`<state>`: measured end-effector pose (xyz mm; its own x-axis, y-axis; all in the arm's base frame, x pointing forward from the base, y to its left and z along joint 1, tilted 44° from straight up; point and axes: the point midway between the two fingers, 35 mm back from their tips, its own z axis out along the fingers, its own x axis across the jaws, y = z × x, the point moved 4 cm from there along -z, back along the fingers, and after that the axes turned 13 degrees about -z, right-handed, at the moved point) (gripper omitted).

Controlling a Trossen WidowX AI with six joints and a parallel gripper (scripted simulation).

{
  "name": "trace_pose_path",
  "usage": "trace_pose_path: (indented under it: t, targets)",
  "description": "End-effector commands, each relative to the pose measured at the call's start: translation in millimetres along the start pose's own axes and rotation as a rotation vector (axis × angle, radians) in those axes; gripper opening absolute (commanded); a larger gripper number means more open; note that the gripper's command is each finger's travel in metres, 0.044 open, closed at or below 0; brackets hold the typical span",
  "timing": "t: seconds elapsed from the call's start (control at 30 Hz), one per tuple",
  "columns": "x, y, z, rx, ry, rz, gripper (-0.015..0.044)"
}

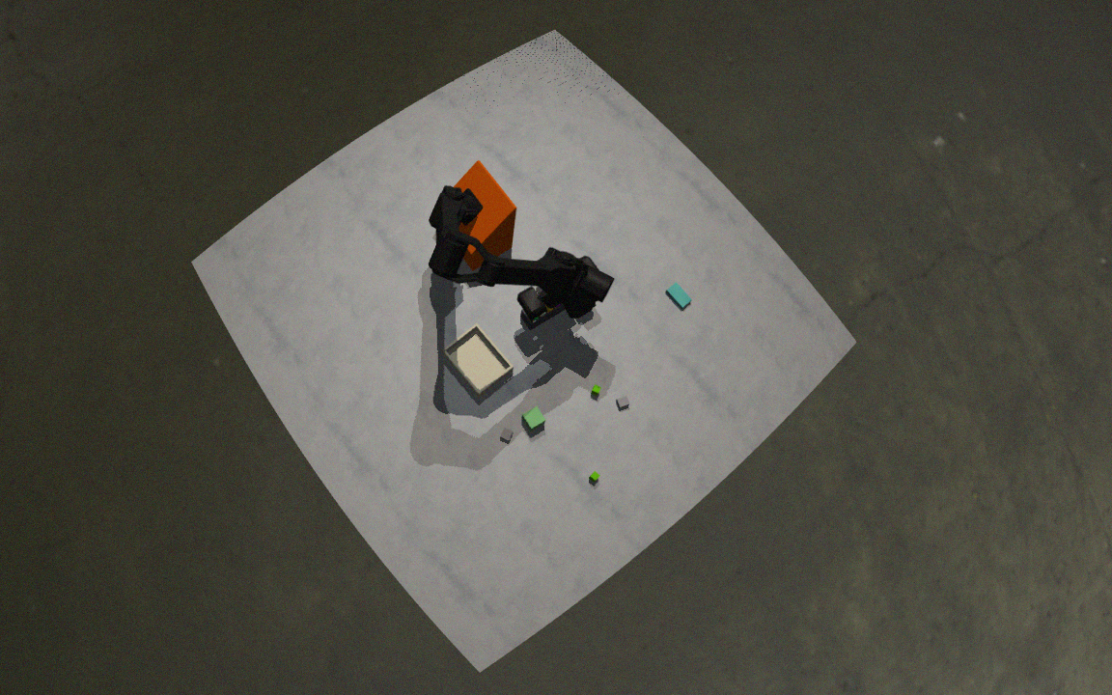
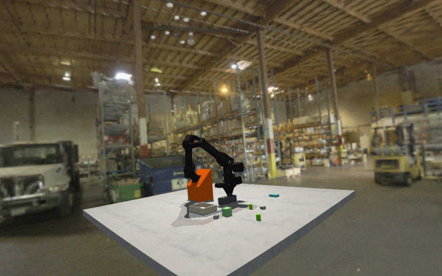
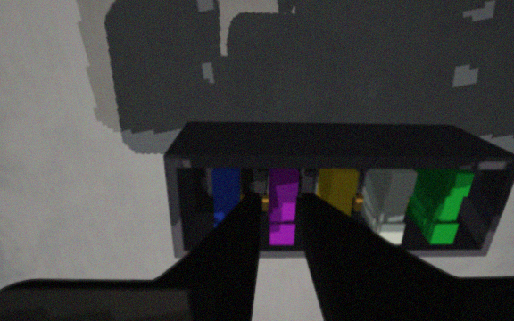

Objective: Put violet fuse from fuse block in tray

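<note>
The violet fuse (image 3: 283, 192) stands upright in the dark fuse block (image 3: 319, 140) (image 2: 227, 201). Blue (image 3: 226, 185) and yellow (image 3: 337, 185) fuses flank it, with white (image 3: 391, 189) and green (image 3: 444, 234) ones farther right. My gripper (image 3: 279, 204) (image 2: 229, 195) is open by a narrow gap and points down at the block. Its fingertips are on either side of the violet fuse in the wrist view, the right one closer to it. They partly cover the blue and yellow fuses; their exact height is hard to tell. The beige tray (image 1: 480, 363) (image 2: 198, 210) is empty.
An orange block (image 1: 486, 185) (image 2: 203, 190) stands by the arm's base. A green cube (image 1: 533, 418) (image 2: 226, 211), grey cubes (image 1: 622, 403) (image 1: 506, 435) and lime pieces (image 1: 596, 389) (image 1: 594, 476) lie beyond the block and tray. A teal piece (image 1: 679, 295) (image 2: 273, 195) lies to the right.
</note>
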<state>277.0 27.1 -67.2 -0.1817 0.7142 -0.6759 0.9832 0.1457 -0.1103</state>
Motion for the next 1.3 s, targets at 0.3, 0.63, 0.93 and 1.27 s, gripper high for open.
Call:
trace_pose_path:
  t: [0.3,0.63,0.93,1.27]
  targets:
    - [0,0,1,0.001,0.000,0.000,0.0034]
    - [0,0,0,0.001,0.000,0.000,0.0000]
    - [0,0,-4,0.001,0.000,0.000,0.0000]
    - [0,1,-9,0.001,0.000,0.000,0.0000]
